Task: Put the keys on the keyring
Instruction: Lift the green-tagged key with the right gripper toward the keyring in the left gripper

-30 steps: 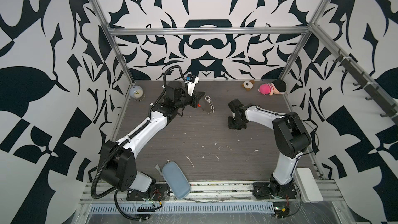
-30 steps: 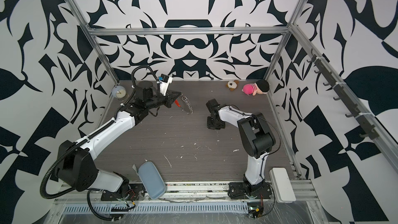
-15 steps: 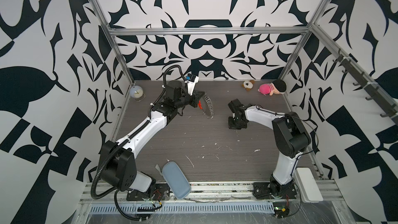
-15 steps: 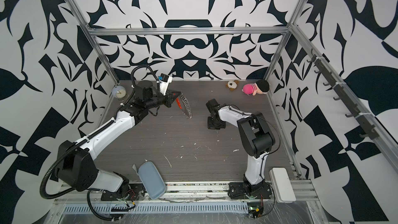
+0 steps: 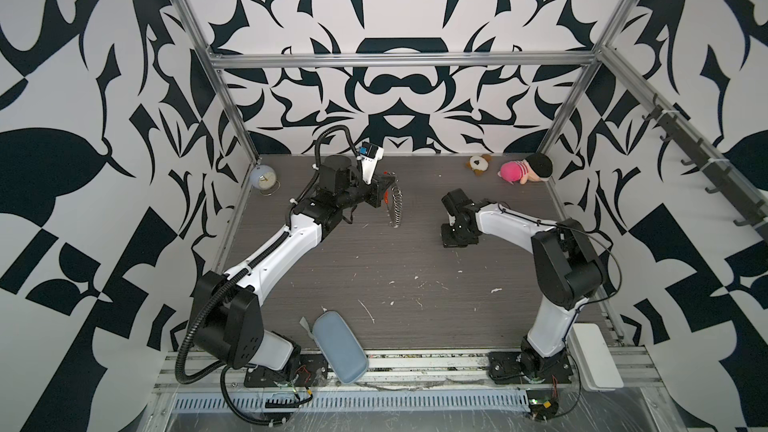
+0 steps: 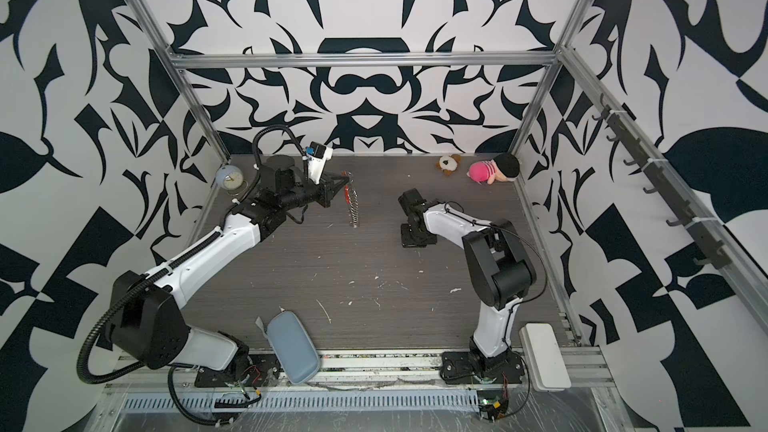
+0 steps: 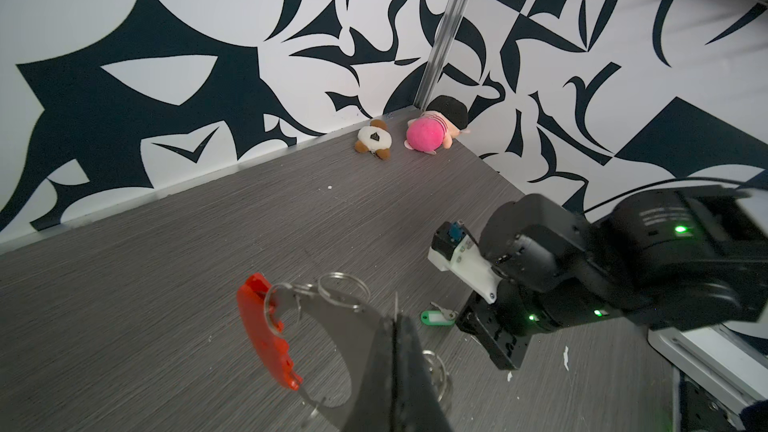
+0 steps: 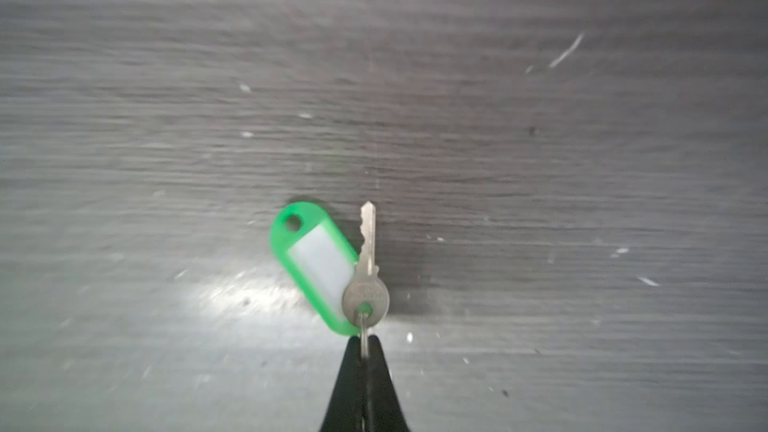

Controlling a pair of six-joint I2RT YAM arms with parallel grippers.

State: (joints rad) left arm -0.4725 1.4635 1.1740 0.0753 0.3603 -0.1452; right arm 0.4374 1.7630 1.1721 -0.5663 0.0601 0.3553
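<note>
The right gripper [image 8: 363, 347], pinched shut on the small silver key with bright green plastic tag [image 8: 320, 263] down at the table [image 8: 540, 160], stood well right of the large red-barred oval metal keyring [image 5: 395, 206], which hung long axis downward from the clamped-shut left gripper [image 5: 388, 187].

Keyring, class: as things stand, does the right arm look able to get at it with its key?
Probably yes. The keyring hangs from the left fingers, and only bare table lies between it and the right fingers, shut on the keys.
</note>
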